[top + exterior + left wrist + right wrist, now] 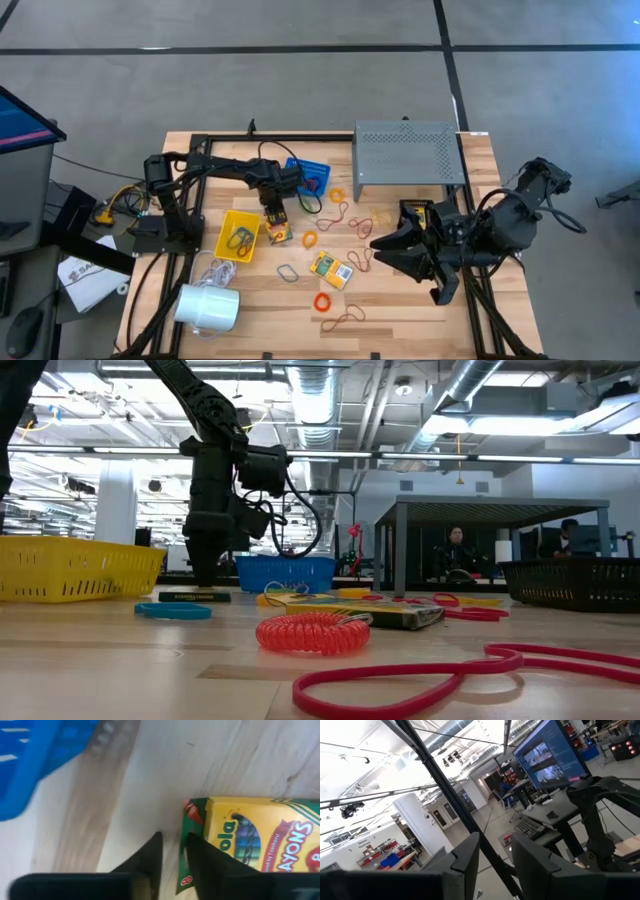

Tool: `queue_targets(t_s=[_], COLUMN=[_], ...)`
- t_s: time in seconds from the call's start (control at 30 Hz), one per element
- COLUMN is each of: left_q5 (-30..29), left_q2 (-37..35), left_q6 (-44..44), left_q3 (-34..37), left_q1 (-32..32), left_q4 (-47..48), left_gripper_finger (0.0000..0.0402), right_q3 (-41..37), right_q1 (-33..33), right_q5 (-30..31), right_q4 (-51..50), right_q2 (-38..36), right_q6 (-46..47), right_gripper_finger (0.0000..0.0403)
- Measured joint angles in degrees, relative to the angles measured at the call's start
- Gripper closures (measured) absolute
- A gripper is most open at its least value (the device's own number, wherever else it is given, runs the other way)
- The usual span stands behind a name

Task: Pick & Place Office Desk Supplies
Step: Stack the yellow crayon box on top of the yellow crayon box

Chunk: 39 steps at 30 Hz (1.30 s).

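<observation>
Crayon boxes, yellow-green cardboard (277, 232), and most rubber bands (322, 301) lie unsorted on the wooden desk (400, 310), few clips binned, while the left end effector (173, 857), down at the desk, closes on one box; the right idles.

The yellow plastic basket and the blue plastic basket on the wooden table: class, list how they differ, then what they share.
The yellow plastic basket sits nearer the white cylinder; the blue plastic basket sits farther back, beside the grey perforated metal shelf. The yellow basket holds grey loop clips; the blue one holds a red rubber band. The left gripper, over a crayon box, lies between them. Both are small open-topped baskets.
</observation>
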<state>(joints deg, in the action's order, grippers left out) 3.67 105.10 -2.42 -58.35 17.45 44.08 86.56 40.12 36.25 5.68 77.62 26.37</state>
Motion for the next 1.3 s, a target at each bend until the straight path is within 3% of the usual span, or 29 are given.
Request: queue_targets(t_s=[0.2, 0.53, 0.77, 1.3], left_q5=[1.82, 2.05, 7.09, 6.24], left_q2=[0.07, -1.03, -4.98, -12.5], left_q6=[-0.17, -1.25, -1.3, -3.85], left_q3=[0.07, 0.22, 0.55, 0.46], left_q1=[-0.07, -0.18, -0.71, -5.87], left_q4=[0.61, 1.12, 3.81, 2.99], left_gripper_finger=[0.0395, 0.0401, 0.0401, 0.0401], right_q3=[0.0, 0.0, 0.0, 0.0], right_q1=[-0.02, -0.02, -0.02, -0.28], right_q5=[0.0, 0.02, 0.02, 0.04], right_q4=[0.45, 0.82, 0.8, -2.32], right_q2=[0.0, 0.0, 0.0, 0.0], right_q6=[0.0, 0.02, 0.0, 1.69], right_gripper_finger=[0.0291, 0.0291, 0.0291, 0.0291])
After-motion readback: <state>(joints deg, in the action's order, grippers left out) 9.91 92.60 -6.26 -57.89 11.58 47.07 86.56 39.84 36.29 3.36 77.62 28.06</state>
